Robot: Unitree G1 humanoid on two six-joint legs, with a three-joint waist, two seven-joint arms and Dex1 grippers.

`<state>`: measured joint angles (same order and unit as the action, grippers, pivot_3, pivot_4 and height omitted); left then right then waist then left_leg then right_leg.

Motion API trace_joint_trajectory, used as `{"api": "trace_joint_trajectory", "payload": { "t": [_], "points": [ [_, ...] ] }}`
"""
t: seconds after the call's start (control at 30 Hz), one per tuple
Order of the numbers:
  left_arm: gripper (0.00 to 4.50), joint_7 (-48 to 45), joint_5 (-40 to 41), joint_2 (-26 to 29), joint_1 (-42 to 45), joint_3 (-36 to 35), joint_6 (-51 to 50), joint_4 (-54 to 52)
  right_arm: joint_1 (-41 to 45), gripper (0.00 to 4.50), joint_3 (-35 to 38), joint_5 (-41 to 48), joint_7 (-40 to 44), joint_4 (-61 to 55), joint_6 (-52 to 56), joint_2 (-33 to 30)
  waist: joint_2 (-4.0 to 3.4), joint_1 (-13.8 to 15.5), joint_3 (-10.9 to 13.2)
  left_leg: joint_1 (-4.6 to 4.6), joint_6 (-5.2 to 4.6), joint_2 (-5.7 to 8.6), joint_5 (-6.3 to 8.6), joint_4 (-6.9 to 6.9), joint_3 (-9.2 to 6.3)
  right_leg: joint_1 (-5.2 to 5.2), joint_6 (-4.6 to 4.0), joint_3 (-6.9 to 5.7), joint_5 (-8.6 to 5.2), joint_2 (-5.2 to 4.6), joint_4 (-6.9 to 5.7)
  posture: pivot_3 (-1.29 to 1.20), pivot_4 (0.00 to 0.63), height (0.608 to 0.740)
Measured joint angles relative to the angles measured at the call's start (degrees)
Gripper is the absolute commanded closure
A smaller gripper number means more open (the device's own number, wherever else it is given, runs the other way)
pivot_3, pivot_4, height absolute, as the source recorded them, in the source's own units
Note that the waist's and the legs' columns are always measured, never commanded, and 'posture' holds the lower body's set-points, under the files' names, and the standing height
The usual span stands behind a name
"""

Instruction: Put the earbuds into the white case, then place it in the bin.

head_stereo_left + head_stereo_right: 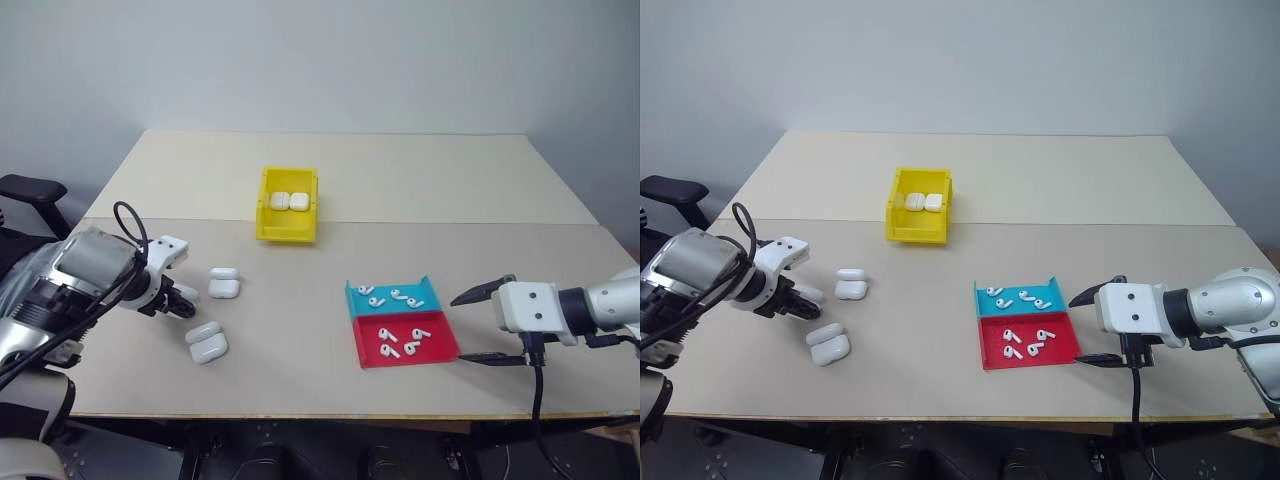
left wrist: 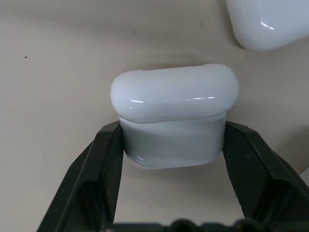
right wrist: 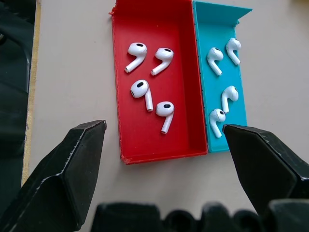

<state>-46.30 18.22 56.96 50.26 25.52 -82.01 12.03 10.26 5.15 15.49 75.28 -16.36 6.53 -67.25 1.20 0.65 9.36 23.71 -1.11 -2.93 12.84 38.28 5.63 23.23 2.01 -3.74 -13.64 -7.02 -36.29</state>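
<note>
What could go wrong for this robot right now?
1. The left gripper pinches only the lower half of a glossy white case, so the case might slip or twist when lifted.
2. A second case lies close by and could get nudged.
3. The earbuds in the teal-and-red tray are tiny and lie close together, while the right gripper stands wide open; it might grab two or push them about.

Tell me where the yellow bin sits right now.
In the left eye view the yellow bin stands mid-table, beyond the teal-and-red tray and towards the robot's left, with two white cases inside.
</note>
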Motion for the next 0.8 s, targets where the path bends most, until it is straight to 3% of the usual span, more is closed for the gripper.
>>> {"api": "trace_joint_trajectory", "payload": {
  "t": [0.17, 0.3, 0.37, 0.47, 0.57, 0.8],
  "points": [
    [1.71, 0.0, 0.2, 2.8, -1.0, -3.2, 2.1, -7.3, 0.8, 0.00, 0.1, -0.1, 0.2, 0.1, 0.0, -0.2, 0.11, 0.0, 0.1, 0.11, 0.03, -0.01, -0.02, 0.02, -0.04, 0.07, -0.01, -0.03, 0.01, 0.00, 0.03, 0.00, 0.150, 0.740],
    [1.71, -1.1, 2.3, 6.0, -2.2, -13.5, 6.3, -17.4, 3.8, 0.00, 0.5, 0.4, 1.5, 0.2, 0.4, -2.0, 0.10, 0.0, 0.1, 0.10, 0.04, -0.01, -0.02, 0.03, -0.04, 0.05, 0.00, -0.02, 0.00, -0.01, 0.07, 0.00, 0.150, 0.740],
    [1.71, -2.2, 5.2, 5.0, -4.7, -20.8, 9.0, -22.7, 5.2, 0.00, 0.5, 0.6, 2.4, 0.1, 0.4, -2.9, 0.10, 0.0, 0.1, 0.09, 0.04, -0.02, -0.02, 0.04, -0.04, 0.03, 0.00, -0.04, 0.00, -0.02, 0.07, 0.00, 0.150, 0.740],
    [1.71, -3.1, 11.0, -2.1, -9.9, -32.5, 14.7, -29.5, 7.5, 0.00, 0.0, 1.1, 4.3, -0.1, 0.4, -3.3, 0.07, 0.0, 0.0, 0.06, 0.03, -0.02, -0.02, 0.12, -0.06, -0.04, 0.00, -0.07, 0.00, -0.04, 0.02, 0.00, 0.150, 0.740],
    [1.71, -4.6, 13.6, -12.2, -19.9, -40.4, 30.1, -35.9, 11.0, 0.00, -2.5, 0.9, 6.3, -0.4, 0.4, -3.8, -0.01, -0.2, 0.0, 0.00, 0.10, -0.03, -0.06, 0.12, 0.00, -0.06, -0.03, -0.01, 0.02, -0.05, 0.05, 0.00, 0.150, 0.740],
    [1.71, -11.2, 15.5, -26.7, -33.2, -39.1, 55.7, -39.3, 18.5, 0.00, -11.5, -3.1, 9.2, -2.1, 1.9, -3.4, -0.05, -0.1, 0.0, -0.02, -0.01, -0.04, 0.01, 0.14, 0.02, -0.10, -0.04, -0.02, 0.03, -0.04, 0.06, 0.00, 0.150, 0.740]
  ]
}}
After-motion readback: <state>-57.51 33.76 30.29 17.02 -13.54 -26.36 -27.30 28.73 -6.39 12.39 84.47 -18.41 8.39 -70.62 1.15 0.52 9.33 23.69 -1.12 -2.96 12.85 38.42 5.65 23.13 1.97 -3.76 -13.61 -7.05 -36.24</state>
